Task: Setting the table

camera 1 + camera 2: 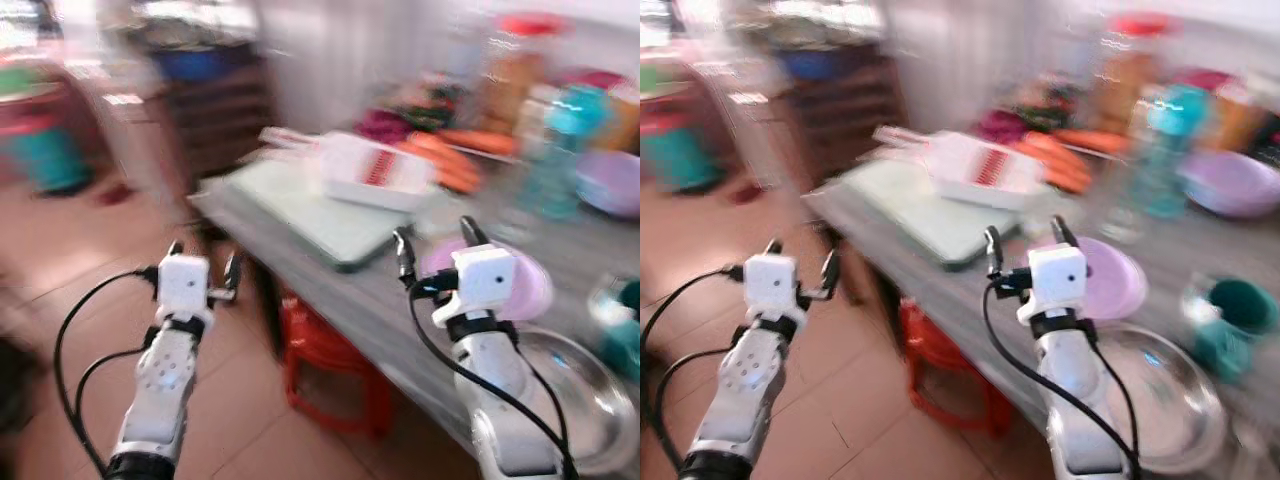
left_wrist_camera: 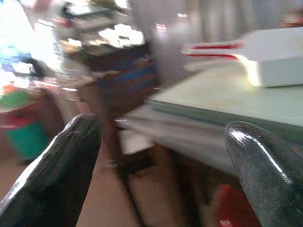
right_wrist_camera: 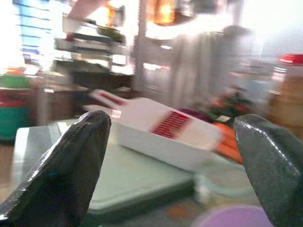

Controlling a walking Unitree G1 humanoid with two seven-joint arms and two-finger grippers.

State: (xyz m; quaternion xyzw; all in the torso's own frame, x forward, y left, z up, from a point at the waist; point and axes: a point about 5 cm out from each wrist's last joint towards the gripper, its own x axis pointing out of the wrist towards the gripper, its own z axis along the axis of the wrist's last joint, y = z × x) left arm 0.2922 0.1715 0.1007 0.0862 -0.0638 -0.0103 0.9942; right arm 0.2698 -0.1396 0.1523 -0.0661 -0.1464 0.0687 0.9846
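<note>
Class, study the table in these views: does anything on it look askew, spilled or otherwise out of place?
The white grater box rests tilted across the pale green cutting board, its handle jutting past the board. The blur hides any spills or damage. Both hands, left hand and right hand, are open and empty.

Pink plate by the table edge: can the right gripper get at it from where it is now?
Probably yes. The right gripper hangs open just over the table's near edge, with the pink plate lying right beyond its fingers and nothing between them. The views are blurred, so the exact gap is unclear.
</note>
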